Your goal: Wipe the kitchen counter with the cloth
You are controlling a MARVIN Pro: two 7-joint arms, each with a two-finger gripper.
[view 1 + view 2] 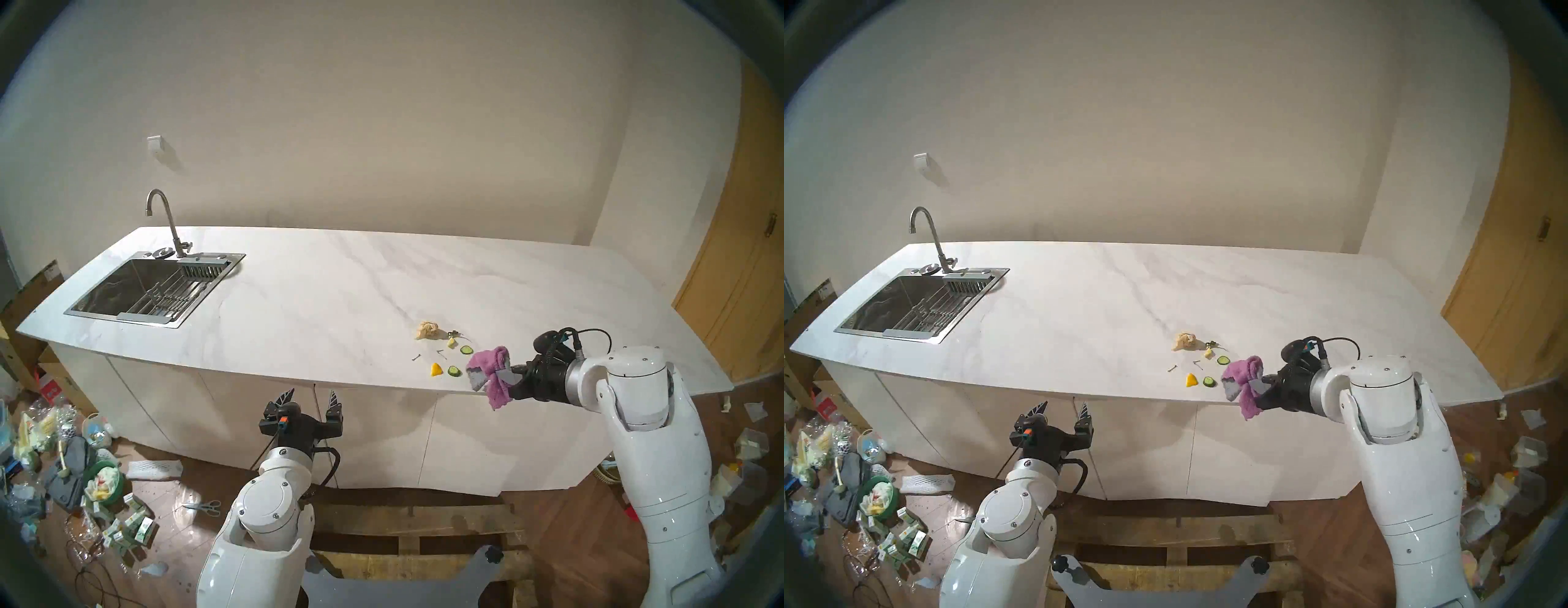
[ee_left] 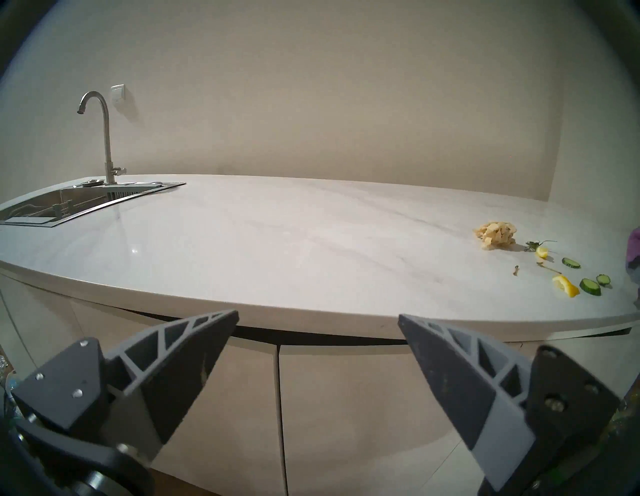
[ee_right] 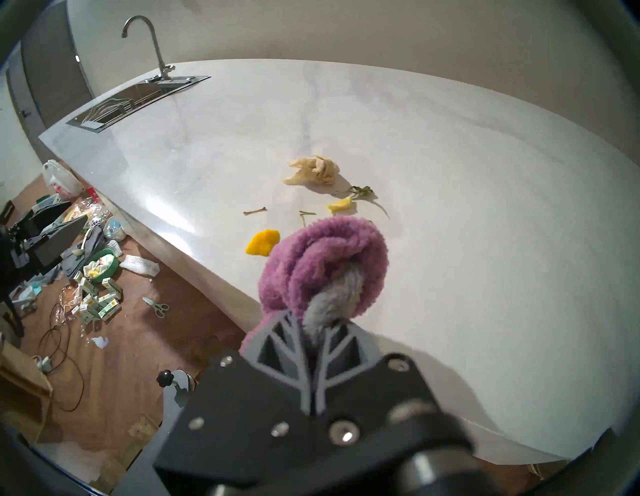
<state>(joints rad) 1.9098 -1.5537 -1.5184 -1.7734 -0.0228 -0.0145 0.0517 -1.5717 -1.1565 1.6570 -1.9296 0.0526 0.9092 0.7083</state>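
I have the purple cloth [image 1: 492, 373] pinched tight in my right pincer [image 1: 507, 375]. It hangs in the air just over the near edge of the bench [image 1: 318, 288], beside the food bits. My left pincer [image 1: 312, 397] is wide open and holds nothing, low in front of the bench. I think the wiping has not started yet. Next I must bring the cloth down flat on the bench and push it across the mess. I count one paper wad [image 1: 428, 330], three cucumber slices, two yellow bits, and a few small stems.
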